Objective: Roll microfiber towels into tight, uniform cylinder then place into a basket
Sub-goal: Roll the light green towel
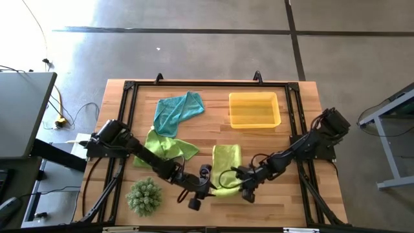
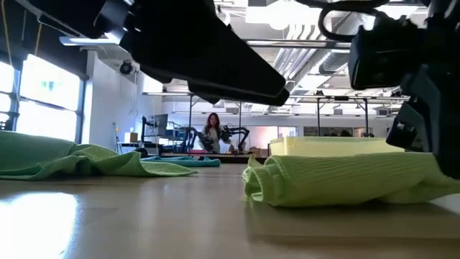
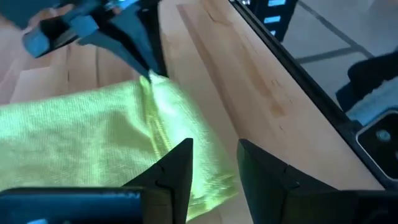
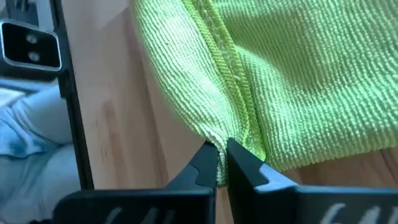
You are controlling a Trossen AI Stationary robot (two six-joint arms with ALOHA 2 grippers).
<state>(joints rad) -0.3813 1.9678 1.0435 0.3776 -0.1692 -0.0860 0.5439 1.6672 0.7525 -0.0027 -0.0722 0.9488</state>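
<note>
A lime-green towel (image 1: 226, 162) lies near the table's front edge, its near end bunched into a loose fold (image 2: 338, 180). My right gripper (image 4: 222, 155) comes from the right and is shut on that near end. My left gripper (image 3: 214, 168) comes from the left and stands open just over the same end's corner, with bare wood showing between its fingers. I cannot tell whether it touches the cloth. A second lime-green towel (image 1: 165, 145) lies crumpled at the left. A teal towel (image 1: 178, 111) lies at the back, left of centre. The yellow basket (image 1: 254, 120) stands at the back, right of centre. My right gripper pinches the lime-green towel's hemmed edge (image 4: 227, 127) between its two fingers, where the cloth is gathered into a narrow fold at the near end. The fingers slant down from the table's right. The pinched edge is drawn up slightly; the rest lies on the table.
A spiky green ball-shaped plant (image 1: 143, 196) sits at the front left, close to my left arm. A black frame (image 1: 129, 97) runs around the tabletop. Bare wood lies between the towels and the basket.
</note>
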